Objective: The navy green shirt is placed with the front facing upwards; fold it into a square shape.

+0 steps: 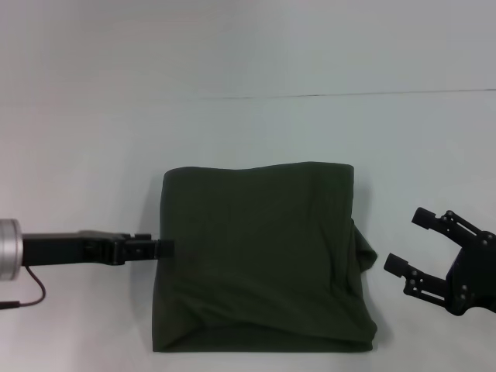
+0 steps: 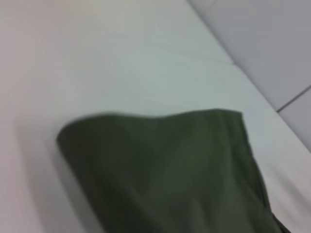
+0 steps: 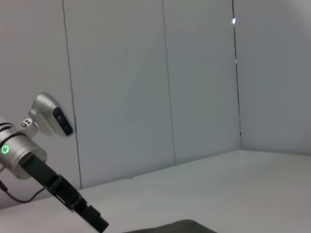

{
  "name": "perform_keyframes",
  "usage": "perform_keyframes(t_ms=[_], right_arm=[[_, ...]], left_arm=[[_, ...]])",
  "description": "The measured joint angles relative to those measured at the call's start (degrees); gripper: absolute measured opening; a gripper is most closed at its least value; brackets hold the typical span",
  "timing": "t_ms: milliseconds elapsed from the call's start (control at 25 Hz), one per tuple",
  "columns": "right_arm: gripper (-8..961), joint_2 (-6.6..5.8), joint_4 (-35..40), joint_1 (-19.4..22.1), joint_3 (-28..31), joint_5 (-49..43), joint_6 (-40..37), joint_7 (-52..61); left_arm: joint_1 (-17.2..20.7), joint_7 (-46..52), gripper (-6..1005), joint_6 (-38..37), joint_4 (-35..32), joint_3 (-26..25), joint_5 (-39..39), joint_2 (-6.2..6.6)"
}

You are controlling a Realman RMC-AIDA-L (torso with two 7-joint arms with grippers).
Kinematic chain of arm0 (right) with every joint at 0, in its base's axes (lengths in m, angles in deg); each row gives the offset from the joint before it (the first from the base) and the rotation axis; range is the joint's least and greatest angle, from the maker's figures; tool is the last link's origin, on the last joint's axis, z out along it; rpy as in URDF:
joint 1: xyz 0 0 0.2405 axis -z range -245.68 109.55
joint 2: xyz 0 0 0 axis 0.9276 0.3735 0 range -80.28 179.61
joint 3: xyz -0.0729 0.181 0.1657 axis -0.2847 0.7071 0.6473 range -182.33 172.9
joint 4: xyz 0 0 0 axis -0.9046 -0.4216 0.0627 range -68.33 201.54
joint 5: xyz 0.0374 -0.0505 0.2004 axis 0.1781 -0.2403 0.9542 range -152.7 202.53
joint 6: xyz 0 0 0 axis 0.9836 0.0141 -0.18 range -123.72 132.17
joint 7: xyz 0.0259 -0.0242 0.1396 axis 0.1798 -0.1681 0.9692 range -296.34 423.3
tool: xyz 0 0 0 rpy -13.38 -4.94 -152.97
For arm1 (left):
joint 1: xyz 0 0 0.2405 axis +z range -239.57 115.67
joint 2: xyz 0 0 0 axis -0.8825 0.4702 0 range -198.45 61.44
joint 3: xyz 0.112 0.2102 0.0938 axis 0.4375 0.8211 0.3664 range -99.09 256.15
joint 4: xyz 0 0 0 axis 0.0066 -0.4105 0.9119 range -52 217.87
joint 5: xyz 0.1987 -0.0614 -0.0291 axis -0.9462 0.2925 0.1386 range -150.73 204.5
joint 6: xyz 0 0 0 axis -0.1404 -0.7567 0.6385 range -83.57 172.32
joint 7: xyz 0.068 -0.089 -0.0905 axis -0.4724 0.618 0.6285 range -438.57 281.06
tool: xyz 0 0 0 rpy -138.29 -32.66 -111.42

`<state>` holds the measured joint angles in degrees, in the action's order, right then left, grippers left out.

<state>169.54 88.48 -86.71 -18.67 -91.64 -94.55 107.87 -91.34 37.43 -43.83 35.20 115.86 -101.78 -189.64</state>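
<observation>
Final squaring step: left gripper [image 1: 164, 249] is opening at the navy green shirt's [image 1: 260, 256] 9 o'clock edge, right gripper [image 1: 408, 242] is hanging spread at 3 o'clock; next, tidying the bulging right side.

Matt, seemingly cotton navy green shirt [image 1: 260, 256]

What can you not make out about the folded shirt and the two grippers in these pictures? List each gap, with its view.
- Head view: the shirt is folded, so any print or collar is hidden inside the folds.
- Head view: the left gripper meets the shirt's edge; dark on dark hides its grip.
- Left wrist view: only blurred cloth shows, cut off by the edge.
- Right wrist view: the right gripper, open in the head view, is absent.
</observation>
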Motion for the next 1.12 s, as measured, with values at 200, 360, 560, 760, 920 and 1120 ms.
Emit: perform_keyframes(t_ms=[200, 360, 560, 760, 920, 1120], right_arm=[[914, -0.07, -0.41, -0.41, 0.22, 0.24, 0.00, 0.00], [914, -0.09, -0.48, -0.68, 0.17, 0.28, -0.33, 0.00], [914, -0.09, -0.52, -0.34, 0.03, 0.10, -0.53, -0.02], [914, -0.10, -0.52, 0.16, 0.23, 0.06, -0.42, -0.01], [914, -0.09, -0.53, 0.45, 0.40, 0.03, -0.30, 0.00], [914, -0.09, -0.52, 0.48, 0.43, 0.01, -0.10, 0.00]], left_arm=[[2.35, -13.50, 641, -3.69, -6.26, -2.39, 4.18, -1.72], [5.01, -24.80, 718, -5.43, -8.01, -1.85, 10.41, -2.84], [6.79, -35.76, 852, -4.68, -5.00, 0.65, 11.25, -3.18], [7.59, -45.34, 951, -3.52, -0.77, 1.29, 10.86, -3.40], [7.54, -47.63, 951, -2.82, 1.06, 2.86, 8.75, -3.41], [7.10, -47.65, 950, -1.11, 3.01, 4.12, 6.48, -3.41]])
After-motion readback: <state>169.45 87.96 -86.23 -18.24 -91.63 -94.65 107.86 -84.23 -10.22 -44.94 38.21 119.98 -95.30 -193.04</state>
